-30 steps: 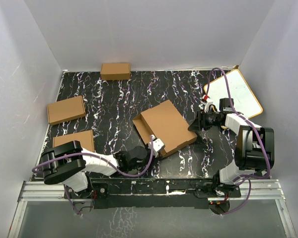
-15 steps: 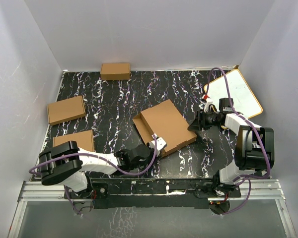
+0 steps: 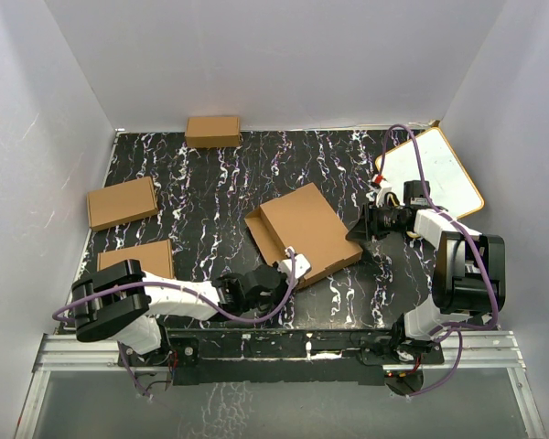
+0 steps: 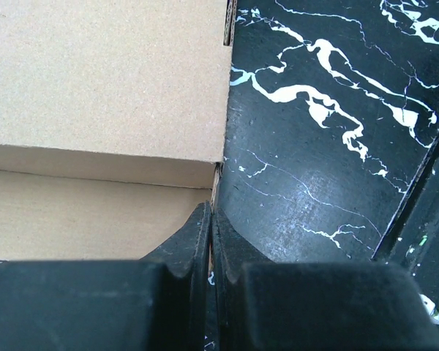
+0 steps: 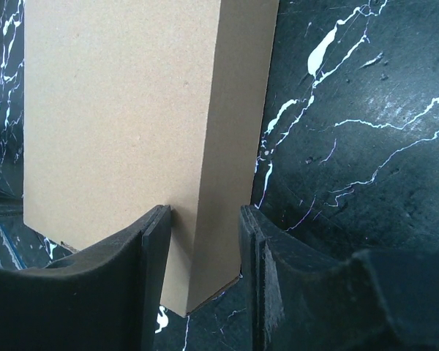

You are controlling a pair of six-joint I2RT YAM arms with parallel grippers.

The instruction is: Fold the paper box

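— How far along is it, would you say?

— Near the end, I reckon. The paper box [image 3: 306,229] lies about the middle of the desk [image 3: 201,183], already a shallow slab with the lid down. Only the strip along its left long side looks unfinished. It stands out from the body rather than tucked in.

— And the tools?

— The left tool [image 3: 294,265] is pressed fully closed, tips right at the box's near-left corner. Whether a sliver of card is nipped between them, I can't tell. The right tool [image 3: 359,229] comes in low from the right, jaws partway apart, with the box's right-hand edge filling the gap between them. That looks like a grip to me, steadying it.

— So what next?

— My guess is working that left strip in and down, with the right side braced. It wants a light push along the wall, or the box may skid or the corner crumple.

— Which way does it lie?

— Skewed. Its long axis runs on a diagonal, the far end leaning left and the near end toward the right. One corner points at the near edge.
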